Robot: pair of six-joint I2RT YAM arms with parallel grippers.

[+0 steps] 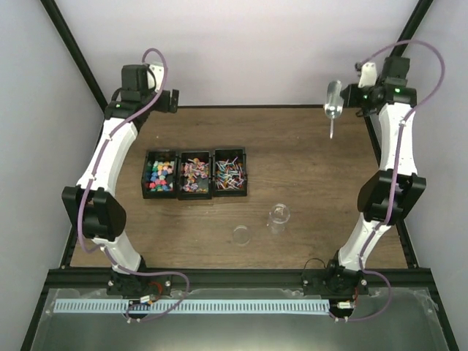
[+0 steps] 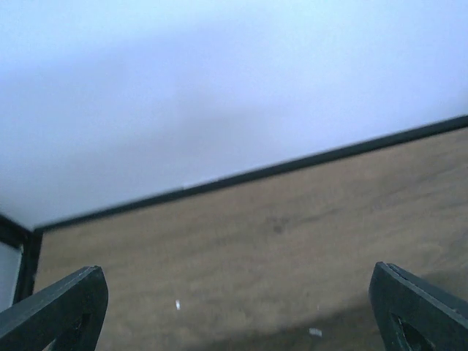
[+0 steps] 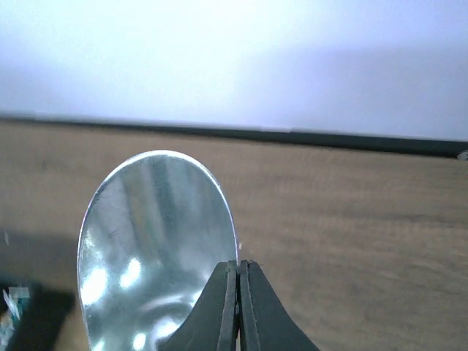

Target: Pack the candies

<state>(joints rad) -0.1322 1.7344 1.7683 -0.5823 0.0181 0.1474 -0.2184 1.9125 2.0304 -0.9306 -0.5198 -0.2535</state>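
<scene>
The candies lie in three black bins side by side: bright cube-like pieces (image 1: 161, 174) on the left, pink and purple wrapped ones (image 1: 195, 175) in the middle, red and white wrapped ones (image 1: 229, 174) on the right. My right gripper (image 1: 351, 96) is raised at the far right of the table and is shut on a silver scoop (image 1: 333, 102). In the right wrist view the fingers (image 3: 238, 267) pinch the rim of the scoop's bowl (image 3: 150, 234), which holds nothing. My left gripper (image 1: 173, 100) is raised at the far left, open and empty (image 2: 241, 314), over bare wood.
A small clear jar (image 1: 278, 218) stands upright on the wooden table in front of the bins, with a round clear lid (image 1: 241, 235) lying to its left. A black frame (image 1: 256, 107) edges the table's back. A bin corner (image 3: 14, 311) shows low left in the right wrist view.
</scene>
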